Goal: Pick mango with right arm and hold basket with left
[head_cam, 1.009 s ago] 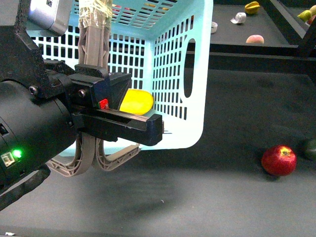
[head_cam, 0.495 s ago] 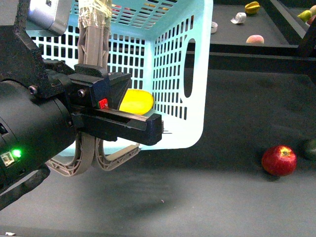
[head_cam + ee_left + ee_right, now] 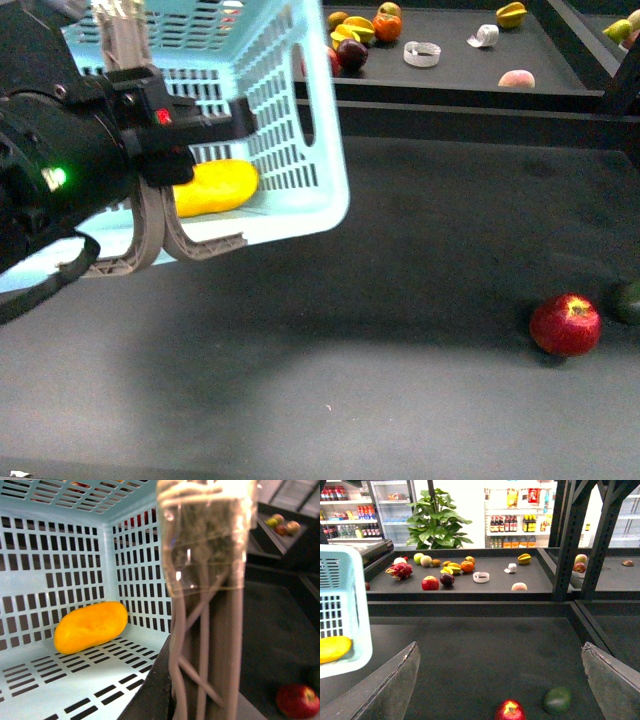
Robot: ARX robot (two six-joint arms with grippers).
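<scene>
Gripping the grey-brown handles (image 3: 150, 225), the left gripper (image 3: 185, 135) was clamped shut around them and held the basket (image 3: 285, 120) tilted off the dark table (image 3: 420, 330); the mango (image 3: 213, 187) lay inside on the slotted floor, against the wall; the right gripper (image 3: 500, 690) hung well apart from it with jaws spread wide and nothing between them; a red apple (image 3: 565, 324) sat on the table beside a dark green fruit (image 3: 557, 700).

Red apple (image 3: 565, 324) beside dark green fruit (image 3: 558, 700)
</scene>
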